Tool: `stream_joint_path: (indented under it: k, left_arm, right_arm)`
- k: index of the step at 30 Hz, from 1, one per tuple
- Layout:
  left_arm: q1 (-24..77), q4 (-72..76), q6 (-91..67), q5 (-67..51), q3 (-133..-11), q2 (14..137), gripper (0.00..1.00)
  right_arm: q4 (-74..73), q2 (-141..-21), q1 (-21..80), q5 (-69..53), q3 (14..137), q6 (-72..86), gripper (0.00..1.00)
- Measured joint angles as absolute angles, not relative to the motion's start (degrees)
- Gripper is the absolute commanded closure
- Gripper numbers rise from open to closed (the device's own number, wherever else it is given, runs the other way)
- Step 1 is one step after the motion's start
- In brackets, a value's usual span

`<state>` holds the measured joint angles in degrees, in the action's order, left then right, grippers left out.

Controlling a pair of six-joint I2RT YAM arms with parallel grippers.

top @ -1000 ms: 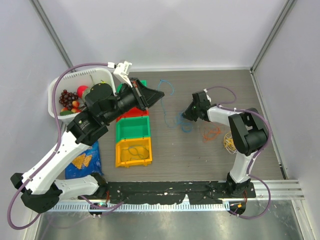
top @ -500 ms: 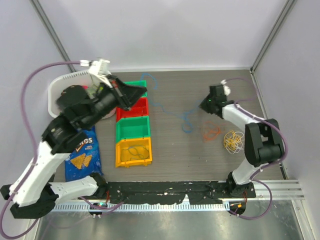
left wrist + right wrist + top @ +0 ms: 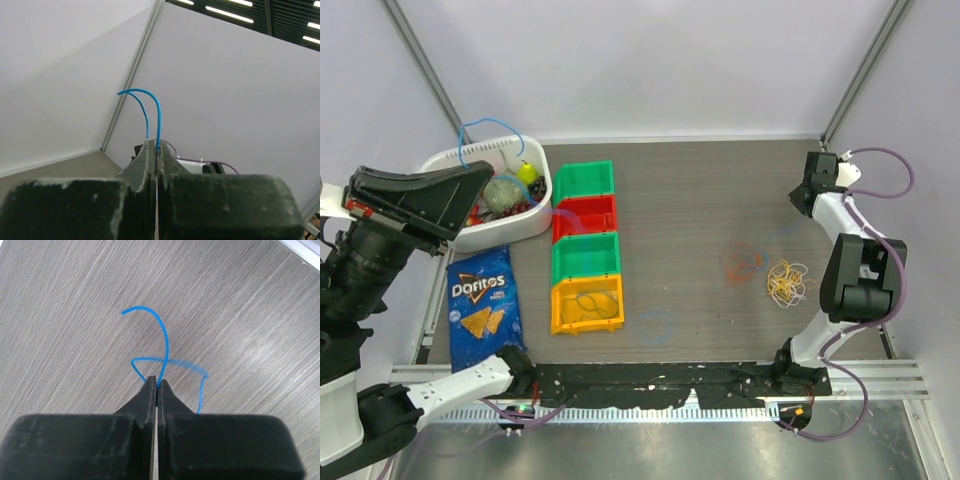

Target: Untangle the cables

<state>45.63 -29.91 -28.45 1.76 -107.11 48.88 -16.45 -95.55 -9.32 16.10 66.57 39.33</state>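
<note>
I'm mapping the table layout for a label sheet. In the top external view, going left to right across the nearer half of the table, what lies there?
Doritos bag → yellow bin → orange cable → yellow cable

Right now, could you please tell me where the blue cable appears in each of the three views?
Top external: the blue cable loops above the white basket, far left, by the left hand.
Left wrist: two ends rise from the shut left hand, centre frame.
Right wrist: it curls out of the shut right hand, centre frame.
Shared landmark: the wood-grain table, in the top and right wrist views.
</note>
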Motion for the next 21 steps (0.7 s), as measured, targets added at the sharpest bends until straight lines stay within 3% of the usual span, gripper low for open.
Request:
stream_joint_path:
  k: [10, 21]
  left_arm:
    - [45.6, -32.8, -28.1, 2.0, -106.5, 51.2, 1.00]
    - [45.6, -33.0, -24.9, 7.0, -102.1, 51.5, 1.00]
  right_arm:
    - [-19.3, -101.9, -8.7, 14.7, 70.3, 33.2, 0.99]
    - [-17.5, -87.0, 4.4, 10.4, 62.2, 28.7, 0.91]
